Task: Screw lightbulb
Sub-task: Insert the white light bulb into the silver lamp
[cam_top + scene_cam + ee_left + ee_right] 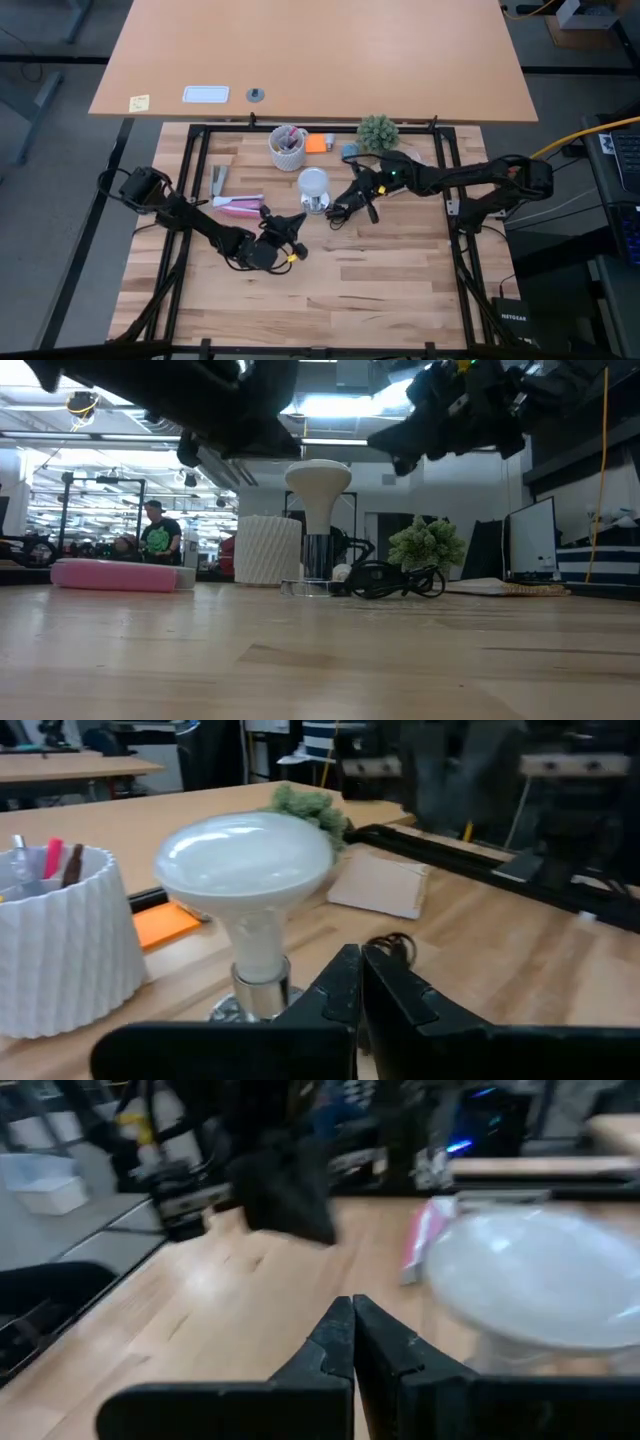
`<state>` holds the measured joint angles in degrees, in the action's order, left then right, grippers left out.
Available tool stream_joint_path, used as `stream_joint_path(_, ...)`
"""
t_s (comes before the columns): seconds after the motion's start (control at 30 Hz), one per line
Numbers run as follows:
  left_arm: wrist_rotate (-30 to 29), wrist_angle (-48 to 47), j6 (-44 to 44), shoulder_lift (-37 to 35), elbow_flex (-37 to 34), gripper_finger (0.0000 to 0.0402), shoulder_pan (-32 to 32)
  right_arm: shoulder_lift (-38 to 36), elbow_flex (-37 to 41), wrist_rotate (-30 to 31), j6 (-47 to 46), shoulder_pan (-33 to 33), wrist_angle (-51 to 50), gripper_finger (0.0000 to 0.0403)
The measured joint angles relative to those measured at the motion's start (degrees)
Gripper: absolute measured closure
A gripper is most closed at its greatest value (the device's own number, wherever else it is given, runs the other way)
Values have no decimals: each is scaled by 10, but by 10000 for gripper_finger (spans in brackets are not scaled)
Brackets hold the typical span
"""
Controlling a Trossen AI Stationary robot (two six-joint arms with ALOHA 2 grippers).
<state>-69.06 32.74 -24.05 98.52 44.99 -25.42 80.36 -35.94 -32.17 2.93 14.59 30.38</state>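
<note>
The lightbulb (pixel 314 182) is white and frosted. It stands upright near the table's middle, its neck down in a silvery round fitting (pixel 315 568) that rests on the wood. My left gripper (pixel 298 220) is shut, raised above the table just near and left of the bulb (pixel 245 860), and touches nothing. My right gripper (pixel 341 208) is also shut, raised off the table close to the right of the bulb (pixel 540 1280), with nothing between its fingers. In each wrist view the shut fingertips (pixel 360 955) (pixel 352 1302) show clear of the bulb.
A white ribbed cup of pens (pixel 287 147), an orange pad (pixel 317 143) and a small green plant (pixel 378 130) stand behind the bulb. A pink flat object (pixel 238 205) lies to its left. The fitting's black cord (pixel 390 580) coils to its right. Bare wood lies toward the near edge.
</note>
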Motion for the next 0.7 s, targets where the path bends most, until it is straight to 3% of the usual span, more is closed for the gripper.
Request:
stream_joint_path(0.17, 2, 32, 4, 0, 0, 396, -9, -44, 0, 123, 44, 0, 10, 400)
stream_joint_path(0.33, 15, 44, 22, 0, 0, 396, 5, -27, 0, 259, 107, 2, 81, 400)
stream_joint_path(0.7, 25, 25, 30, 0, 0, 396, 54, 51, 0, 266, 124, 28, 116, 400)
